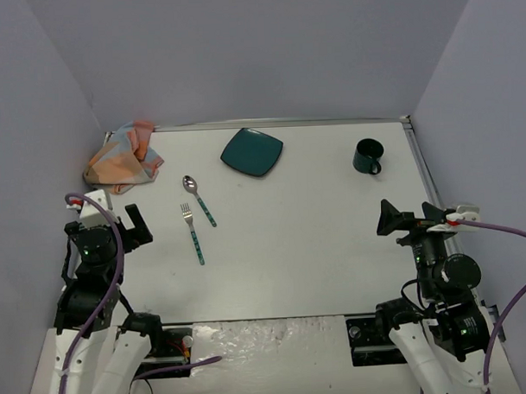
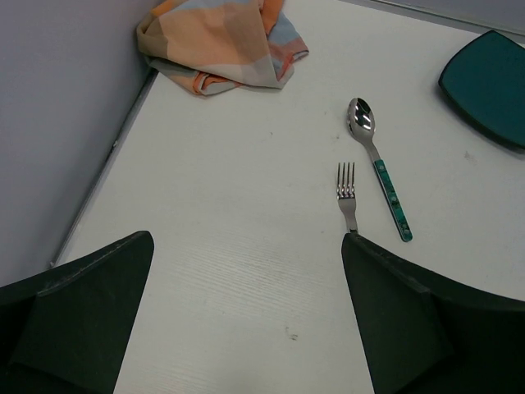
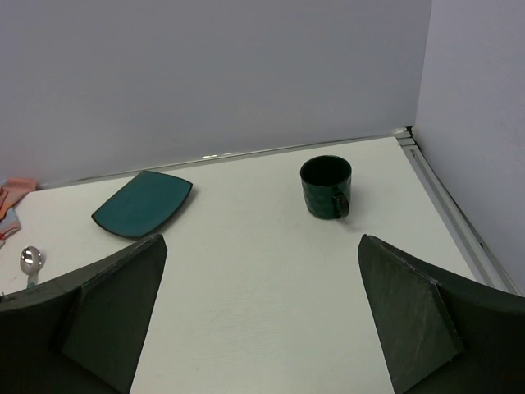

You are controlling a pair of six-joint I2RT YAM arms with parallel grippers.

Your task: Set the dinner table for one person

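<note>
Only the top view takes in the whole dinner table (image 1: 308, 239), the white top that fills the space between the walls, with both arms at its near edge. The left wrist view shows the fork (image 2: 347, 193) only in part, its handle running behind one dark finger (image 2: 410, 320). From above, the fork lies full length just beside the spoon (image 1: 198, 199), left of the middle. The right wrist view shows the handle of the dark green mug (image 3: 326, 187) turned toward the near edge, and catches only the spoon's bowl at its left border.

A crumpled plaid cloth (image 1: 123, 159) sits in the far left corner. The teal square plate (image 1: 252, 151) lies by the far edge, well apart from the mug near the far right corner. Nothing lies between either pincer and these things.

The left gripper (image 1: 108, 221) hovers at the left edge, jaws spread wide and holding nothing. The right gripper (image 1: 411, 216) hovers by the right edge, also wide and empty, facing the far wall.
</note>
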